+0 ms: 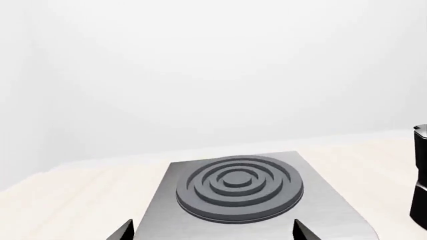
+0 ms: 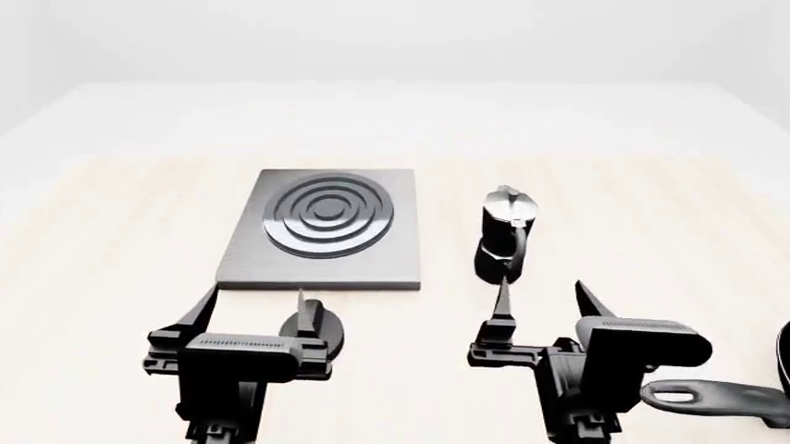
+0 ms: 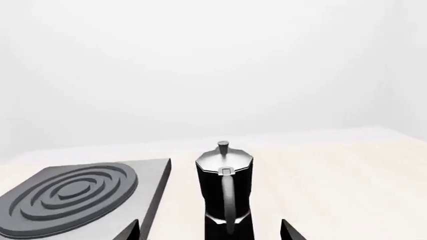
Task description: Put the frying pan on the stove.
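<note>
- The stove (image 2: 324, 225) lies flat on the tabletop (image 2: 617, 166), left of centre, its burner rings bare.
- The frying pan (image 2: 722, 396) shows only its handle at the near right corner.
- The moka pot (image 2: 505, 232) stands just right of the stove.
- Left pincer (image 2: 253, 308) and right pincer (image 2: 543, 303) are both spread, holding nothing.
</note>
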Controlling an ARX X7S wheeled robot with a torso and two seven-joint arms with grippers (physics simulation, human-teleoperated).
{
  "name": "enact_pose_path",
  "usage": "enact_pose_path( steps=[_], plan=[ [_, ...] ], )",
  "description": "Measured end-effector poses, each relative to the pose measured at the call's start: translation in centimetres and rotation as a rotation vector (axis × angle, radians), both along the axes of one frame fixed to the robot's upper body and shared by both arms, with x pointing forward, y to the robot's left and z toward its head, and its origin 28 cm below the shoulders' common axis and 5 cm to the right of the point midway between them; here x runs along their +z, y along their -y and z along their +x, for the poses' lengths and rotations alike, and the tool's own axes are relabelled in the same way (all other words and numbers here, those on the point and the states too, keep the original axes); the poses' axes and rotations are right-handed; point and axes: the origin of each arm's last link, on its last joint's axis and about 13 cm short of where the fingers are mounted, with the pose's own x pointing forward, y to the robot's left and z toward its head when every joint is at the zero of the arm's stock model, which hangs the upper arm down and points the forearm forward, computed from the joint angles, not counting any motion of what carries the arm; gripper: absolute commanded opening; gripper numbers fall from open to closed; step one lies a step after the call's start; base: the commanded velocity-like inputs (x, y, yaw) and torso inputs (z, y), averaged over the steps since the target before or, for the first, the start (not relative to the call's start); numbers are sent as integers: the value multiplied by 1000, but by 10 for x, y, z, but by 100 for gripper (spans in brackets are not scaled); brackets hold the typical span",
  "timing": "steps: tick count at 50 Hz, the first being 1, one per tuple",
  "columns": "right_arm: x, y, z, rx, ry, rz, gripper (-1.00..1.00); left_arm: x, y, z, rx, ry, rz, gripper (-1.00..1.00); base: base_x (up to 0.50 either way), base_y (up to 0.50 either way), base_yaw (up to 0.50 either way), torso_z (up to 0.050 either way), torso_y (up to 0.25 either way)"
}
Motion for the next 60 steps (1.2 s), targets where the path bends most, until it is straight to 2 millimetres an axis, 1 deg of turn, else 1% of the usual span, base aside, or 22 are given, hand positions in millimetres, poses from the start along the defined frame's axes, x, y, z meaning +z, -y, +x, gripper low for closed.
enact_pose_path(
  steps=[15,29,45,60],
  plan=[
    [17,2,7,-231,-35,4,100,-5,-4,-2,7,-4,-16,100,0,0,0,0,0],
    [24,9,7,-445,-37,10,100,-9,-6,-3,11,-9,-24,100,0,0,0,0,0],
    [23,16,4,-636,-38,24,100,-10,-5,-2,5,-12,-23,100,0,0,0,0,0],
    [20,19,5,-761,-33,54,100,-11,-6,-4,3,-12,-24,100,0,0,0,0,0]
  ],
)
